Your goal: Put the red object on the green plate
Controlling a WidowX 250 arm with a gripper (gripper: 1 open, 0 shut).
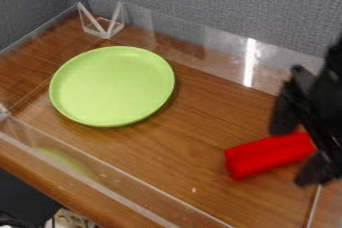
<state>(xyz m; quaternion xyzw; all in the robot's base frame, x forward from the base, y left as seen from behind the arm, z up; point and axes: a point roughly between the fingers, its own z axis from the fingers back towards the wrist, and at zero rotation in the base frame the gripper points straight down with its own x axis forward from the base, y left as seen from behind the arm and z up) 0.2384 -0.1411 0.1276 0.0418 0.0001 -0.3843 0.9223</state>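
Note:
The red object (266, 156), a red rectangular block, lies on the wooden table at the front right. The round green plate (112, 84) rests at the left, with nothing on it. My black gripper (305, 132) hangs pointing down at the right edge of the view, just over the block's right end. It is open: one finger (289, 104) stands behind the block and the other (322, 156) in front of the block's right tip, hiding that tip. Nothing is held.
Clear acrylic walls (201, 42) enclose the wooden tabletop (174, 132) on all sides, the right one close to the gripper. A small clear triangular stand (102, 19) stands in the back left corner behind the plate.

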